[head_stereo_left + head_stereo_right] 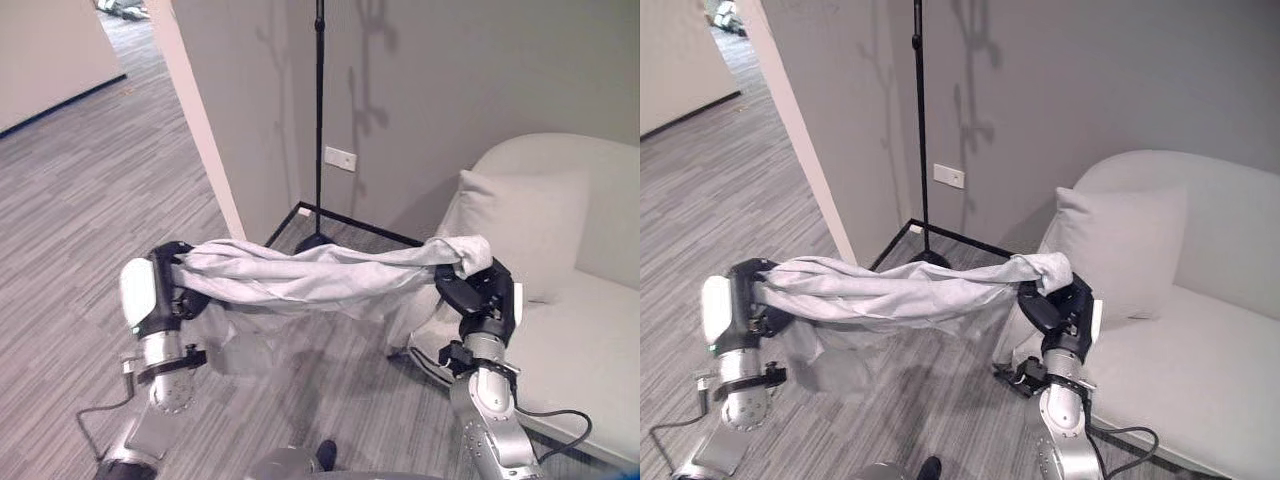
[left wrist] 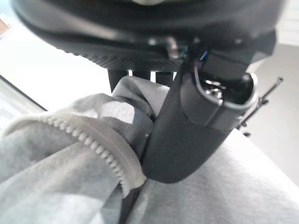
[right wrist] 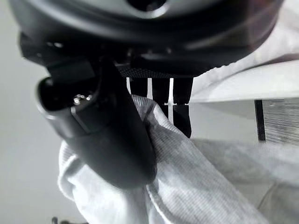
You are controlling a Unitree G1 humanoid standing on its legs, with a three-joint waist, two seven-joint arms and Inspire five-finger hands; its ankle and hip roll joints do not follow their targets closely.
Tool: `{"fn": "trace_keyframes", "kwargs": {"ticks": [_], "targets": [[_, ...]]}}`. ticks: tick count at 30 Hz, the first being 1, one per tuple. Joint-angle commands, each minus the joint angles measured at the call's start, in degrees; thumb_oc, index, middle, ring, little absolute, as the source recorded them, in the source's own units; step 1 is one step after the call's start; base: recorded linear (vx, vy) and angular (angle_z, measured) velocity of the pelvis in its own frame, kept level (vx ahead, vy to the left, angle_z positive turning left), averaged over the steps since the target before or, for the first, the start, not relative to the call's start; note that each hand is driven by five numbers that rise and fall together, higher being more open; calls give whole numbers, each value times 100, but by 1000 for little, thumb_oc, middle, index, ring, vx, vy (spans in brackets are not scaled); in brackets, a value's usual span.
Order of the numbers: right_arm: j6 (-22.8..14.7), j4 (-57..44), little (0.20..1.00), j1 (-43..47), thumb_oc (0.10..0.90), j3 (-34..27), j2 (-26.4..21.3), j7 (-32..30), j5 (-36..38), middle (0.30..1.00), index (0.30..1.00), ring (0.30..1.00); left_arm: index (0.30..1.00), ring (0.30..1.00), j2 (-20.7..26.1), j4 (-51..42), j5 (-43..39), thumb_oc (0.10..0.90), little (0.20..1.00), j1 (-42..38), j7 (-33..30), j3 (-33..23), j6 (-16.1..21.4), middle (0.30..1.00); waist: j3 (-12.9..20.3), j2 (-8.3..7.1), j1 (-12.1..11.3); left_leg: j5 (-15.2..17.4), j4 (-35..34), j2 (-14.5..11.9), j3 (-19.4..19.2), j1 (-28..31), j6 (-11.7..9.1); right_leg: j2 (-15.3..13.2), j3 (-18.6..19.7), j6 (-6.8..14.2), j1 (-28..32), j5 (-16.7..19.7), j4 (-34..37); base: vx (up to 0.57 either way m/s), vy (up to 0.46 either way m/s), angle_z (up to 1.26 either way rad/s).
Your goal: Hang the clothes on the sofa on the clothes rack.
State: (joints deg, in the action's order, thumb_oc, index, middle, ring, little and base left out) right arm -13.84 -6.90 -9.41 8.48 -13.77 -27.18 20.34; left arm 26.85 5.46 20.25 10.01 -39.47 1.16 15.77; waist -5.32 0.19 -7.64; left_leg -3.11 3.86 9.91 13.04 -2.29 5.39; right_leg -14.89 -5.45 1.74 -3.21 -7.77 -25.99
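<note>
halfway, i'd say: grey zip-up garment (image 1: 310,278) was off the sofa (image 1: 590,330), left hand (image 1: 170,285) and right hand (image 1: 470,285) fingers clamped on its ends. clothes rack (image 1: 319,120) was bare, hanging left.

No text, label, number or sign can be read anywhere; the white rectangular wall socket plate (image 1: 340,158), just beside the thin black metal rack pole (image 1: 319,110), is blank as far as can be seen.

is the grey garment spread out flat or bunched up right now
Bunched up: the grey garment is gathered into a twisted rope between the left hand and right hand, with loose cloth hanging below.
</note>
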Motion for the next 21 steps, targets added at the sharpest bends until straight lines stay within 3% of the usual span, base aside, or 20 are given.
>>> {"fn": "trace_keyframes", "kwargs": {"ticks": [1,2,4,5,8,10,11,15,17,18,19,21], "targets": [[-663,-476,300,453,400,-725,-348,-146,-363,300,300,300,300,300,515,-840,89,400,300,-28,-376,-607,212,300,325,-257,81,666,-551,-453,-70,260,-25,756,-289,-111,-70,342,956,57,6,-54],[-742,-413,300,393,400,-814,-389,-162,-347,300,300,300,300,300,437,-834,68,400,300,-2,-398,-731,195,300,245,-360,141,624,-671,-445,-115,367,-117,1371,-116,0,-309,333,1258,89,-17,-57],[-824,-301,300,393,400,-933,-412,-312,-346,300,300,300,300,300,329,-673,5,400,300,-158,-471,-715,184,300,133,-451,240,659,-716,-335,-11,512,-164,1935,333,182,-519,532,1608,134,36,-32],[-885,-265,300,470,400,-1022,-452,-480,-456,300,300,300,300,300,287,-530,34,400,300,-445,-535,-578,156,300,31,-484,306,737,-661,-237,120,603,-170,2172,643,239,-810,829,1823,102,56,8],[-933,-221,300,615,400,-1040,-469,-717,-687,300,300,300,300,300,325,-417,183,400,300,-740,-632,-394,140,300,-47,-509,296,880,-412,-196,228,614,-176,2145,691,278,-960,1023,1720,188,-13,13],[-908,-196,300,622,400,-1079,-487,-776,-827,300,300,300,300,300,340,-310,314,400,300,-806,-721,-310,140,300,129,-563,359,1338,-39,-195,307,760,-193,2088,714,167,-596,939,1826,463,-95,74],[-786,-132,300,684,400,-1075,-550,-876,-1064,300,300,300,300,300,280,-343,271,400,300,-821,-653,-294,157,300,214,-485,358,1589,312,-247,221,811,-213,2076,705,66,-265,898,2099,368,-41,82],[-785,-133,300,685,400,-1073,-553,-879,-1066,300,300,300,300,300,277,-346,271,400,300,-821,-651,-296,156,300,193,-468,354,1627,364,-254,216,813,-212,2090,706,65,-226,914,2132,95,-2,26],[-660,-215,300,786,400,-1174,-745,-962,-1406,300,300,300,300,300,259,-335,240,400,300,-931,-630,-227,232,300,272,-326,432,1262,1937,-288,-241,182,-407,1992,846,-62,333,925,2576,298,8,22],[-322,57,300,1273,400,-1213,-1106,-1462,-2128,300,300,300,300,300,451,-211,380,400,300,-1242,-587,-147,175,300,240,-147,404,1148,3170,-606,-719,-670,-241,2007,848,-206,633,874,2890,188,10,18],[-320,85,300,1315,400,-1205,-1108,-1497,-2160,300,300,300,300,300,444,-191,392,400,300,-1279,-597,-139,174,300,236,-127,384,1184,3224,-622,-738,-707,-226,2019,865,-201,640,894,2940,260,54,-12],[-150,371,300,1975,400,-1280,-1378,-1990,-2655,300,300,300,300,300,667,-58,696,400,300,-1718,-700,-8,6,300,326,-154,263,1600,2281,-342,-665,-818,-136,1888,959,-86,701,887,3099,187,139,-17]]}}
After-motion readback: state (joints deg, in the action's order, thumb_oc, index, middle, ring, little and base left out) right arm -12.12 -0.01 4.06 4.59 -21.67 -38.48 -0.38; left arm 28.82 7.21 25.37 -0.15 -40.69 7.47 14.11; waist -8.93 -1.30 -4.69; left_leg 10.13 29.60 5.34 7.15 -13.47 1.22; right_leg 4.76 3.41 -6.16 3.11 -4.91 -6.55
